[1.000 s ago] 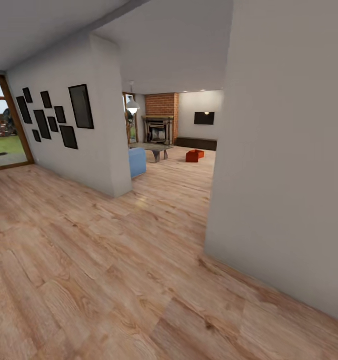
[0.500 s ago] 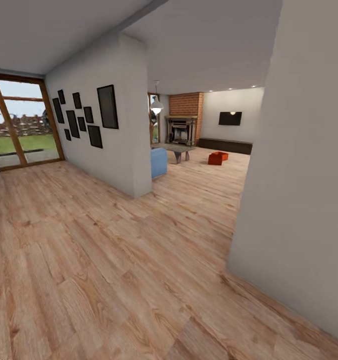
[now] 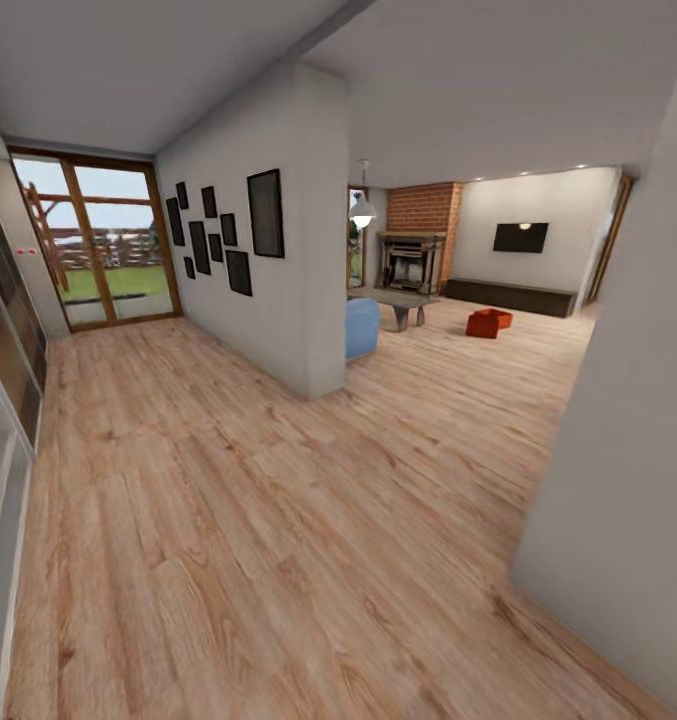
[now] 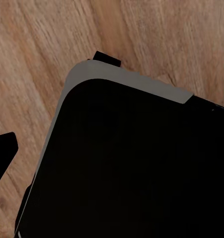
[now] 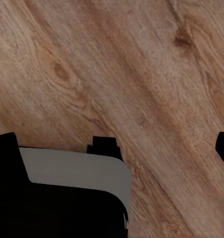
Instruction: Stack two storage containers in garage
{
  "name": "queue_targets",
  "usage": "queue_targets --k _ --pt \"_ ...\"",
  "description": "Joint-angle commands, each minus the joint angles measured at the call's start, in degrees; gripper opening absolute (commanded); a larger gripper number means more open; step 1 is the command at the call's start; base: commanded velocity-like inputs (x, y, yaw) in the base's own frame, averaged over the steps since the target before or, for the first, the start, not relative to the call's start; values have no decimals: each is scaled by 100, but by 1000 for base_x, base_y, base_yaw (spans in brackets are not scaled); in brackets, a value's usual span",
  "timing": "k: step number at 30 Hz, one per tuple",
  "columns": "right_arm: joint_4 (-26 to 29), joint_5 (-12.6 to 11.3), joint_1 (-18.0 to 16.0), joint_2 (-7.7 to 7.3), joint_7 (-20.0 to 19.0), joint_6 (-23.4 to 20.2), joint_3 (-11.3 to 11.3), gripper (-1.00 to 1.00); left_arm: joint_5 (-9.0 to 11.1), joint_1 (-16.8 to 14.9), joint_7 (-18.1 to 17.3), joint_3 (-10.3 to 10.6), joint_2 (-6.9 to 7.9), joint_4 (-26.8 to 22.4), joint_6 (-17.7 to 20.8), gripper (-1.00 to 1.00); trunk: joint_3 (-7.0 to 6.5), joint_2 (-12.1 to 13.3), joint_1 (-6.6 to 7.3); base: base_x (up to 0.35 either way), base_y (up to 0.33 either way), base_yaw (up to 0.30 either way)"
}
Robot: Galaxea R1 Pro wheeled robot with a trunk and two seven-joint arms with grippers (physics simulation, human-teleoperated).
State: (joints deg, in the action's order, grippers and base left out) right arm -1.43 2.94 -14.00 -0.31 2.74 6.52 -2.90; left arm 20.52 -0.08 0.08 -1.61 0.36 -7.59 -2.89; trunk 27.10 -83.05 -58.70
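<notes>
Presently both sets of jaws hang over pale wood-plank floor (image 5: pixel 141 74); whether they stand wide or narrow cannot be told. Far ahead in the living room (image 3: pixel 538 250), the two storage containers (image 3: pixel 488 322) sit touching on the planks, near the low cabinet (image 3: pixel 508 296).

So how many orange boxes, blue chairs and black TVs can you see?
orange-red bins: 2
blue chair: 1
black TV: 1
Total: 4
</notes>
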Motion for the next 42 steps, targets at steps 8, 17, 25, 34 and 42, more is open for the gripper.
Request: queue_targets --k 8,17,25,34,42 --pt "-15 31 -7 -2 25 25 -27 100 11 -1 1 -14 -1 0 -10 100 5 -2 -3 322 0 279" --pt "-15 31 -7 -4 25 25 -27 100 13 -1 1 -14 -1 0 -10 100 5 -2 -3 322 0 279" --pt "-15 31 -7 -6 25 25 -27 100 13 -1 1 -14 -1 3 -2 100 5 -2 -3 322 0 279" --pt "-15 27 -7 -25 -3 28 -34 100 13 -1 1 -14 2 3 -1 100 5 -2 -3 322 0 126" --pt "-15 23 -7 -13 7 25 -26 100 19 -1 1 -14 -1 3 2 100 5 -2 -3 322 0 -38"
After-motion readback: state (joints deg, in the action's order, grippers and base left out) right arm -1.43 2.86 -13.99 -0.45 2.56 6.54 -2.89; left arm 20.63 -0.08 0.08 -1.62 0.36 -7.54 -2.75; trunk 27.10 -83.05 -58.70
